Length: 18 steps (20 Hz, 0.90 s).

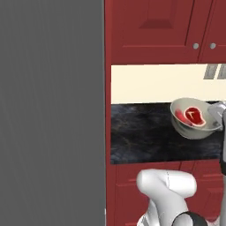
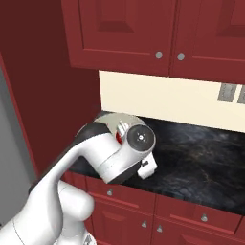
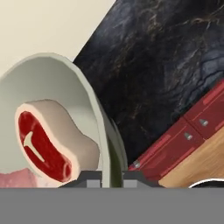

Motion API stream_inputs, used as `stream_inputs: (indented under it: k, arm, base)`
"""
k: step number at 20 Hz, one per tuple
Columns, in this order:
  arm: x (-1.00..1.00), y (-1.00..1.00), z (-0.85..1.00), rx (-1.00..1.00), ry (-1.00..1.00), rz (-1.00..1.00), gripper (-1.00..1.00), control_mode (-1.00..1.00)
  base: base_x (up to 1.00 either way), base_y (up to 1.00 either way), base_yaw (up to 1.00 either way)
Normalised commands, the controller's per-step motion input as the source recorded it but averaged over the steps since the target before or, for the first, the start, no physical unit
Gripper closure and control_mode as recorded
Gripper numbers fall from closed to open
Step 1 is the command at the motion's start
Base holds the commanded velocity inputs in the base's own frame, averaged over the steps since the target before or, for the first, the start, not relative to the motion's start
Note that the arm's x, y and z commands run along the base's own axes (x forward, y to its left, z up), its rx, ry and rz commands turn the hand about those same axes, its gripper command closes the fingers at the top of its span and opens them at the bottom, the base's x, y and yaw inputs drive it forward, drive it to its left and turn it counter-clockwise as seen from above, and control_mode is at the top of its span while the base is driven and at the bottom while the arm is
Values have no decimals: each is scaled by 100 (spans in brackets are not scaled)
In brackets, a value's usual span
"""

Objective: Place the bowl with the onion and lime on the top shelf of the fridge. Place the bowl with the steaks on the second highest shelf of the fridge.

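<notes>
a home kitchen, rendered.
dark red wooden wall cabinets (image 2: 143, 33) at twelve o'clock, black marbled stone counter (image 2: 201, 158), tall grey fridge (image 1: 50, 110) at nine o'clock.

bowl (image 1: 194, 128): pale grey-green, glossy, round; tilted, above the dark marbled desk (image 1: 145, 137), near the cream backsplash; rim nipped between the claw (image 3: 111, 177) tips in hand view
steaks (image 1: 194, 115): red raw meat, white fat rim, pale bone mark; inside the bowl, leaning on its inner wall; one clear on top, a second piece partly seen under it
steaks, hand view (image 3: 43, 142): thick cut, red face turned toward the camera, pale fat edge to the side
fridge (image 1: 50, 110): flat grey panel, left of the desk, well apart from the bowl
</notes>
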Motion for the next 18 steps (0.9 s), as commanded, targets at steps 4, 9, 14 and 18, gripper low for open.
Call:
stream_inputs:
  k: [4, 9, 14, 18]
  arm:
    - [-25, -7, 0, 0, -6, 4, 100, 100]
    - [0, 0, 0, 0, 0, 0, 100, 100]
    - [0, 0, 0, 0, 0, 0, 100, 100]
    - [0, 0, 0, 0, 0, 0, 100, 100]
  base:
    - [-75, -5, 14]
    - [-100, -1, 24]
    - [-100, -11, 25]
    - [-100, -6, 26]
